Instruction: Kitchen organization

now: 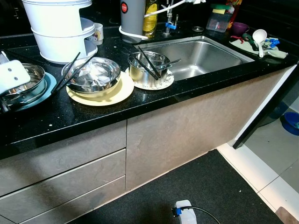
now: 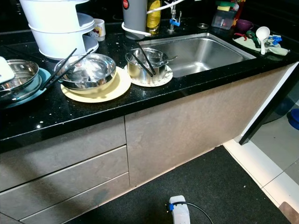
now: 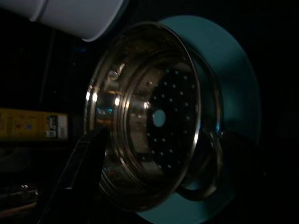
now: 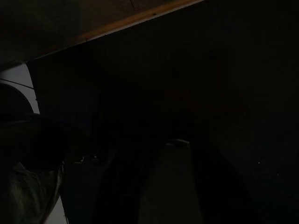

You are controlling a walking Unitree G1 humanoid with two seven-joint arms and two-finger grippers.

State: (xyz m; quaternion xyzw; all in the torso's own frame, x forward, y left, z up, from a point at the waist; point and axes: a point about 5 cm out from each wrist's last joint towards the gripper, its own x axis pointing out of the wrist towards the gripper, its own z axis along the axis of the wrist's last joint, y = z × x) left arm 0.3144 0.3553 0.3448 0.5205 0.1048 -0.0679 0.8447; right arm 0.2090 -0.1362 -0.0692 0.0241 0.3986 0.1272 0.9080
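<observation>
The right wrist view is very dark. A pale angled edge, apparently of a panel, is the one clear landmark; the surface on its far side is dull brown, and on its near side nearly everything is black. Right beside that edge, at its left end, a small white patch and, farther from it, a crumpled greyish mass show faintly, neither identifiable.

No wording can be read anywhere. The grey canister at the top centre carries a round red badge, the yellow bottle beside it a label, and the mug a printed picture, all too blurred to read.
</observation>
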